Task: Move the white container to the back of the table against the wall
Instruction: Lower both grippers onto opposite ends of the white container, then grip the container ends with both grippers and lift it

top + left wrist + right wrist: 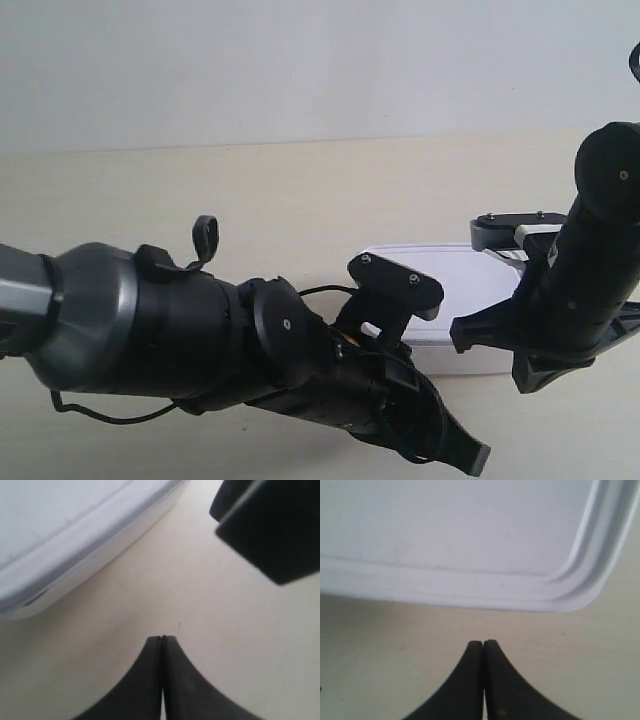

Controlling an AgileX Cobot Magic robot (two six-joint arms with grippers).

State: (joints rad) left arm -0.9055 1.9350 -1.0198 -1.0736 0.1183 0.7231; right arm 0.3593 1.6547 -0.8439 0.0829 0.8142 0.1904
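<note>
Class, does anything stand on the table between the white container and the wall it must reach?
Nothing visible does. In the exterior view, bare table runs from the white container back to the wall.

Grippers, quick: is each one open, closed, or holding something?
Left gripper: closed, holding nothing.
Right gripper: closed, holding nothing.

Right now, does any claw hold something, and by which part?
Nothing is held: the left claw and the right claw are shut empty, near the container.
</note>
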